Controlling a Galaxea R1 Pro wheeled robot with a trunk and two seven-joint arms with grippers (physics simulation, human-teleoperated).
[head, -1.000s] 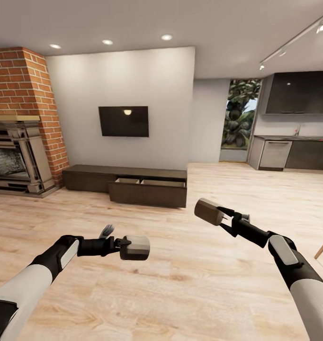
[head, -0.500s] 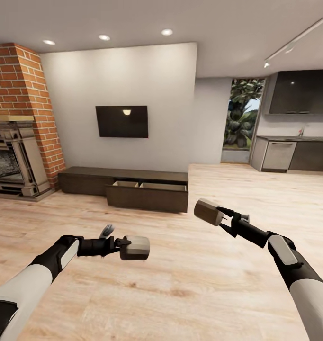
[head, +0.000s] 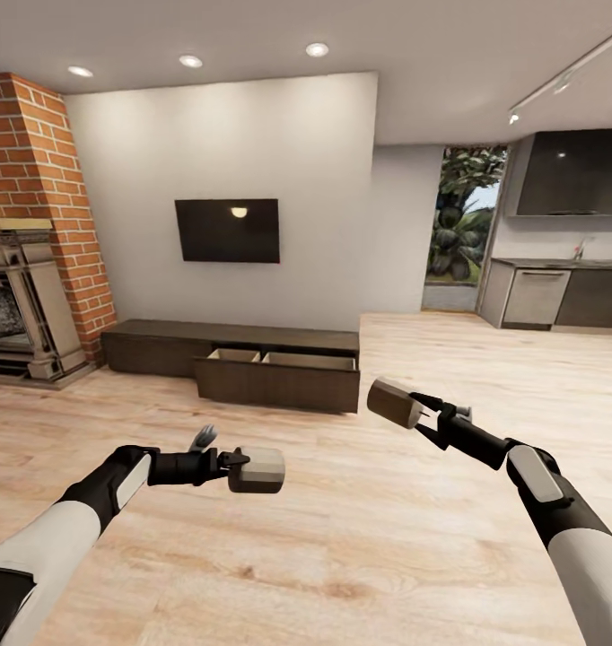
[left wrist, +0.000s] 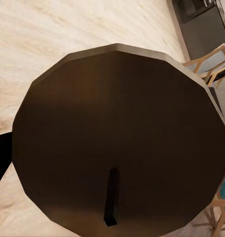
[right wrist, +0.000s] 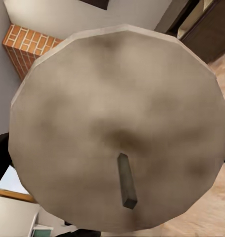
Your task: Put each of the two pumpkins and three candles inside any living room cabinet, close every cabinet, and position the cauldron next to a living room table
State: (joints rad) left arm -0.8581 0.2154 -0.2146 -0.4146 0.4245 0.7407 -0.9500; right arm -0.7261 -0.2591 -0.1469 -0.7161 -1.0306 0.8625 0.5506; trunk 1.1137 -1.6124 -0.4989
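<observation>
Two short tan-beige cylinder candles in hand, one per arm. Left candle (head: 257,470) sits at the tip of the left gripper (head: 236,467), its long axis roughly level and pointing toward the robot's right; the left wrist view looks at its flat end face (left wrist: 117,143), shaded dark, wick stub standing out of it. Right candle (head: 395,403) is carried at the tip of the right gripper (head: 420,414), higher and further forward, axis tilted up and toward the left; its pale end with wick faces the right wrist camera (right wrist: 119,128). Both pairs of jaws look clamped on their candles, though the fingers themselves are mostly hidden behind the wax. Ahead across bare light wood floor (head: 342,538): the long low dark-brown wood cabinet (head: 234,354) against the white wall under a black wall-mounted TV (head: 227,231), with a wide drawer (head: 279,375) pulled out, tan inside showing. It lies well apart from both grippers, forward and slightly left of centre. By my reckoning neither arm reaches yet; the base must close in first. Brick fireplace (head: 32,224) far left, kitchen units (head: 557,296) far right.
</observation>
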